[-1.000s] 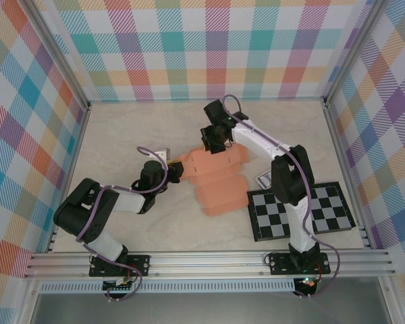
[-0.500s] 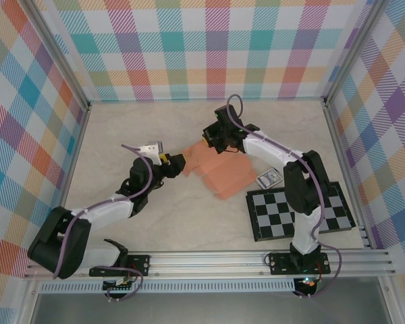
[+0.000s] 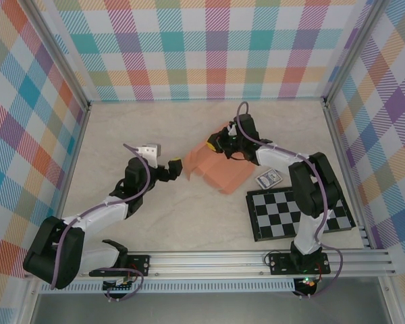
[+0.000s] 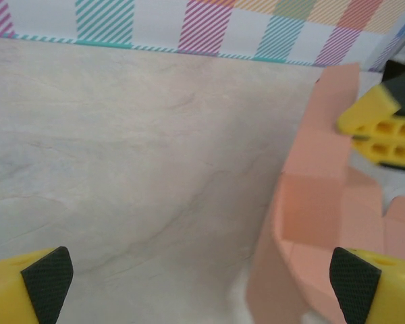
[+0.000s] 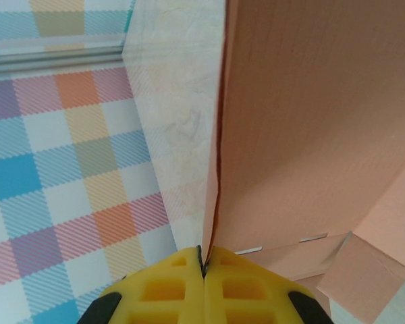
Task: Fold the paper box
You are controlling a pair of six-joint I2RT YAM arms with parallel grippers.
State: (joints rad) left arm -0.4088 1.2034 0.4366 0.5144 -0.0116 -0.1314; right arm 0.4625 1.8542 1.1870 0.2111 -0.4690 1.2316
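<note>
Salmon-orange paper box (image 3: 223, 172), creased, half-formed.

You have one box (image 3: 223, 172), a single piece of orange card. You can count two arms (image 3: 101, 212), so two grippers: one left gripper (image 3: 178, 170) and one right gripper (image 3: 219, 144). Each has two yellow fingers (image 4: 13, 290), four in all. You also have one checkered board (image 3: 300, 210) and one small card (image 3: 268, 179).

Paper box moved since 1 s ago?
Yes. The paper box has drawn back, up and to the right in the top view. It no longer extends down alongside the left edge of the checkered board, ending near that board's far-left corner.
</note>
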